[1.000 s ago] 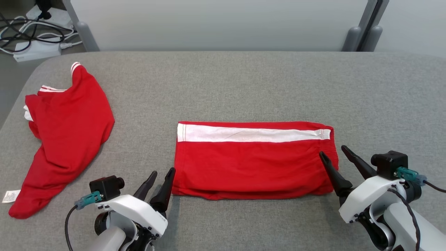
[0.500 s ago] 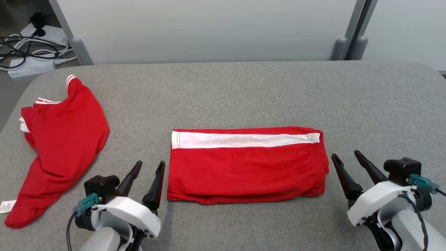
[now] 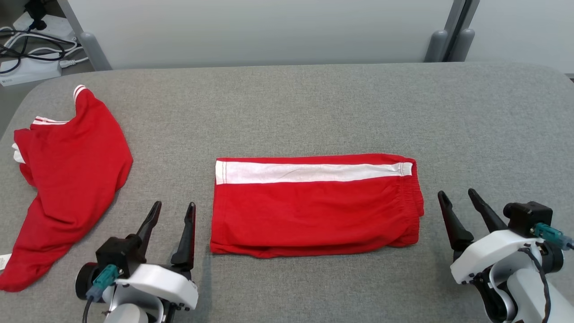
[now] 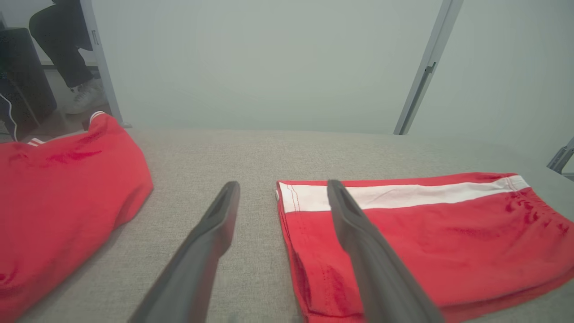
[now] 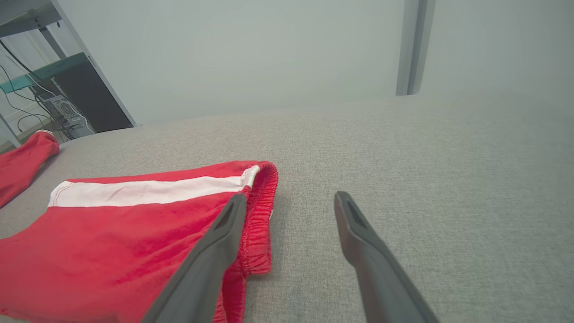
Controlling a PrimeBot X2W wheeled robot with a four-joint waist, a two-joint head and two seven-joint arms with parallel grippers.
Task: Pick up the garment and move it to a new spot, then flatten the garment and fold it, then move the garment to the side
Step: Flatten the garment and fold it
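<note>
The folded red white-striped shorts [image 3: 314, 206] lie at the middle of the grey cloth worktop [image 3: 314, 112], my left pincer [image 3: 175, 204] and right pincer [image 3: 456, 193] wide and empty beside either end, so I'd pinch all layers at both ends and lift evenly to keep the fold.

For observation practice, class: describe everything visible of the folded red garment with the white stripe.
The folded red garment with a white stripe looks like soft knit cloth, laid as a flat layered rectangle. The white band runs along its far edge; a gathered elastic waistband forms its right end. It rests mid-table on the grey fabric tabletop, touching nothing else. The left gripper and right gripper flank its ends, jaws open, clear of it.
</note>
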